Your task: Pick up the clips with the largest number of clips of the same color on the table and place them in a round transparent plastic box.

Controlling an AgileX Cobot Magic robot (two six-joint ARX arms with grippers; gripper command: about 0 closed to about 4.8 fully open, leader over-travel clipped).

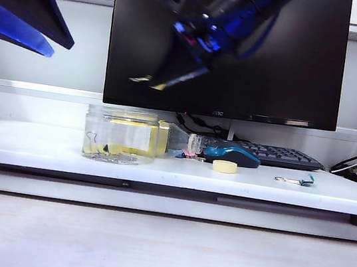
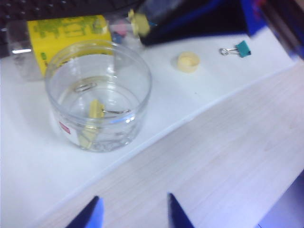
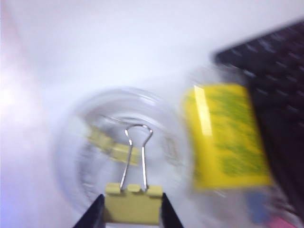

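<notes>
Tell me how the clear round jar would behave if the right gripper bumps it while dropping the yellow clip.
The clear round jar looks thin-walled and holds only clips, so probably light and apt to slide. It is wide and short, so unlikely to tip. The right gripper holds a yellow clip above it.

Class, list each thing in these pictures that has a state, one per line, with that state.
round transparent plastic box: upright, lidless, yellow clips inside.
yellow clip: held above the box.
right gripper: shut on the yellow clip.
left gripper: open, empty, raised.
teal clip: lying on the table.
monitor: screen dark.
</notes>
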